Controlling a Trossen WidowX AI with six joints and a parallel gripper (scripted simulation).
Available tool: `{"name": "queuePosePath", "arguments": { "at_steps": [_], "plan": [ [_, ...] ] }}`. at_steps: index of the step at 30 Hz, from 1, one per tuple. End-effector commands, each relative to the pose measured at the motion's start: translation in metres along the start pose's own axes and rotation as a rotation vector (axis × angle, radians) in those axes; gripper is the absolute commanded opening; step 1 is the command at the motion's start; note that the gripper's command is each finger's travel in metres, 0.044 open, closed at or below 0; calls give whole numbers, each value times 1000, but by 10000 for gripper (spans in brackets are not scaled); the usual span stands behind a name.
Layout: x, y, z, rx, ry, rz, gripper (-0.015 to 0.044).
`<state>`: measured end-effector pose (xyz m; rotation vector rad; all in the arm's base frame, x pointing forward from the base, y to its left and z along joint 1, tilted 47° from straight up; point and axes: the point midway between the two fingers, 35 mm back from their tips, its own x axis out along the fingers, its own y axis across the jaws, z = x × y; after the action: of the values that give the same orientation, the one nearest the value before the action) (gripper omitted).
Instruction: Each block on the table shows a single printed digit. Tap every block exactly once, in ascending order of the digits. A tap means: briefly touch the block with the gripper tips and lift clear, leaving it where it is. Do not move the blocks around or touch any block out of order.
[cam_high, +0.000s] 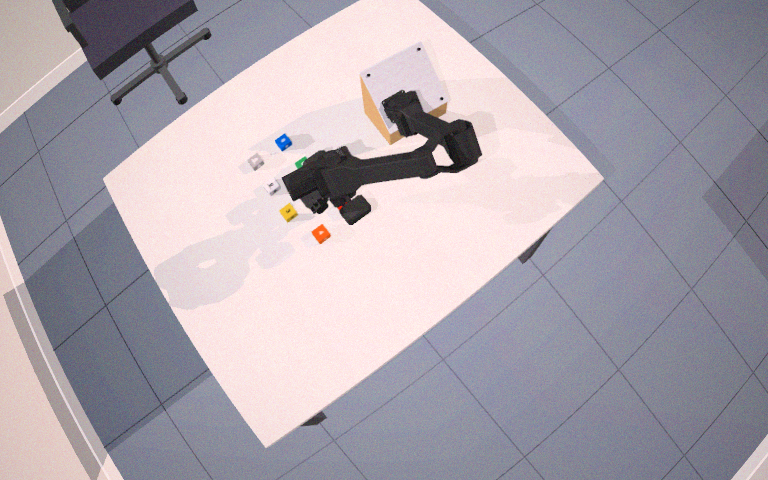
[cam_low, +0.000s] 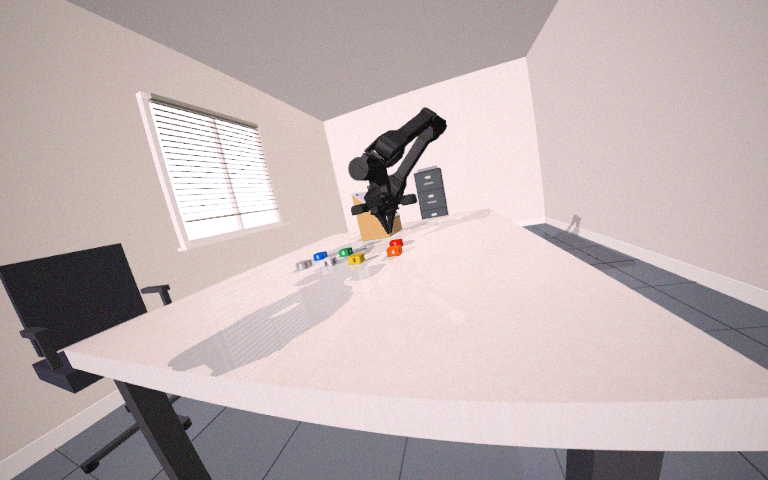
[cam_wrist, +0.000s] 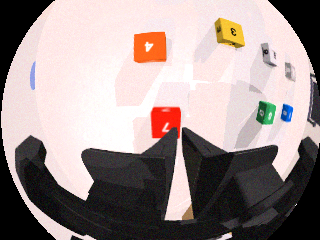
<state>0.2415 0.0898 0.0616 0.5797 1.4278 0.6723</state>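
Red block (cam_wrist: 166, 120) | arm folded, pointing down above it | hand (cam_wrist: 179, 135) narrow, empty
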Motion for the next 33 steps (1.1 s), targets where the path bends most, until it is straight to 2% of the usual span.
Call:
{"name": "queuePosePath", "arguments": {
  "at_steps": [1, 22, 26, 30, 33],
  "plan": [
    [6, 1, -1, -1, 0, 3, 20],
    [29, 2, -2, -1, 0, 5, 20],
    [1, 2, -1, -2, -1, 3, 20],
    [-3, 1, -1, -1, 0, 3, 20],
    [-40, -1, 2, 0, 0, -5, 20]
  ]
}}
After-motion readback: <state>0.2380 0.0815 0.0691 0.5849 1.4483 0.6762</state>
